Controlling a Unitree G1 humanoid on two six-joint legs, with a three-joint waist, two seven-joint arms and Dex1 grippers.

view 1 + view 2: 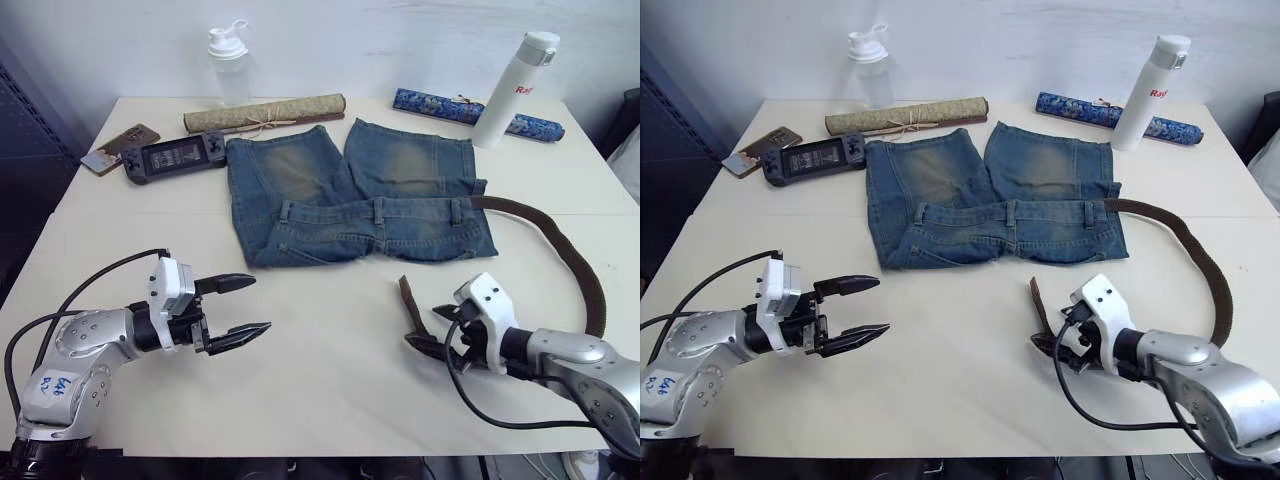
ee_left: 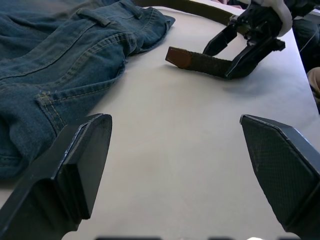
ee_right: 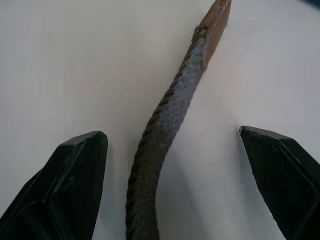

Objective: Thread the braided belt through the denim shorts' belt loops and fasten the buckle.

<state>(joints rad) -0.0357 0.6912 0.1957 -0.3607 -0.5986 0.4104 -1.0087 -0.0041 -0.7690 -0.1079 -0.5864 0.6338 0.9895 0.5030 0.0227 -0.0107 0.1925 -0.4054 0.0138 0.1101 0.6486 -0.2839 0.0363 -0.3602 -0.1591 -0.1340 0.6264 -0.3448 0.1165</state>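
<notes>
The denim shorts (image 1: 360,195) lie flat mid-table, waistband toward me, with belt loops (image 1: 378,210) standing across it. From the waistband's right end the braided belt (image 1: 560,245) curves out to the right and back toward me. Its tan-tipped free end (image 3: 215,22) lies on the table in front of the shorts. My right gripper (image 1: 422,327) is open and straddles that end, the strap (image 3: 165,120) running between the fingers without touching them. My left gripper (image 1: 260,303) is open and empty above the table, left of the belt end and in front of the shorts. The buckle is out of view.
Along the table's back stand a clear shaker bottle (image 1: 230,65) and a white flask (image 1: 515,90), with a tan rolled mat (image 1: 265,113) and a blue rolled mat (image 1: 440,105) lying between them. A handheld game console (image 1: 175,157) and a phone (image 1: 120,147) lie at back left.
</notes>
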